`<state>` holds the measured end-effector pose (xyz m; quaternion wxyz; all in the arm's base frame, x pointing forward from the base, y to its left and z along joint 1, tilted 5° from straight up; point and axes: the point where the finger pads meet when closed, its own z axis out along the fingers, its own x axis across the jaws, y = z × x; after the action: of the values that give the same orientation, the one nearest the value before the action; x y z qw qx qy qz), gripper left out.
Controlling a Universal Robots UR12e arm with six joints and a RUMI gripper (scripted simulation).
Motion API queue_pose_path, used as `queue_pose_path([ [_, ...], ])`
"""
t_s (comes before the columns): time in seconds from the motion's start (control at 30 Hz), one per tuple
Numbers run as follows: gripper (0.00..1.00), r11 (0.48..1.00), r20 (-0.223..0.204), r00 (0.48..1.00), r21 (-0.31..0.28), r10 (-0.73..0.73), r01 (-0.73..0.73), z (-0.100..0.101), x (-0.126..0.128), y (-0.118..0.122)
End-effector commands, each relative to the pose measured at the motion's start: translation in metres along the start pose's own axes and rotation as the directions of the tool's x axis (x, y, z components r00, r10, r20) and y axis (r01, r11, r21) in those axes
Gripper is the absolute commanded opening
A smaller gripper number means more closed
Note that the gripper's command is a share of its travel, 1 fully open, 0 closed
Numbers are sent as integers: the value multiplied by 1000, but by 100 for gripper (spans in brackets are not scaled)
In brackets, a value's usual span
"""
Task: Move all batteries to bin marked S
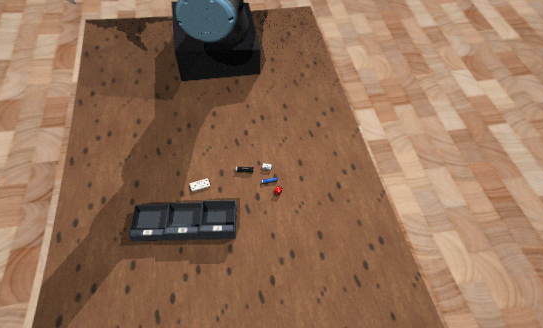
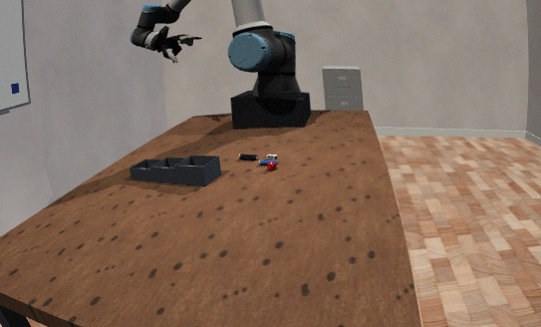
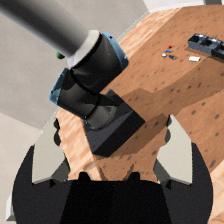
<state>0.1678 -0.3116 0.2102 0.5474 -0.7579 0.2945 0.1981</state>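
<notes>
My gripper [image 2: 183,50] [image 3: 112,117] stands open; both batteries, black [image 1: 244,169] [image 2: 248,157] [image 3: 172,57] and blue [image 1: 269,180] [image 2: 267,163] [image 3: 168,51], remain unbinned, right of the bins [image 1: 183,236] [image 2: 207,171] [image 3: 206,49].

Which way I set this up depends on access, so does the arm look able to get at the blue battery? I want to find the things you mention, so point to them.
Probably yes: the gripper [image 2: 183,50] [image 3: 112,117] is open and nothing covers the blue battery [image 1: 269,180], though the red die [image 1: 278,190] sits close.
</notes>
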Motion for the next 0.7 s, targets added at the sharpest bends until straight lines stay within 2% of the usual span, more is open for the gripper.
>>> queue_pose_path([
  [0.0,100,1000,-1,1000,-1,0,0,0,0,0],
  [0.53,100,1000,-1,1000,-1,0,0,0,0,0],
  [0.57,4,1000,-1,1000,-1,0,0,3,5,6],
  [0.67,4,1000,-1,1000,-1,0,0,13,19,24],
])
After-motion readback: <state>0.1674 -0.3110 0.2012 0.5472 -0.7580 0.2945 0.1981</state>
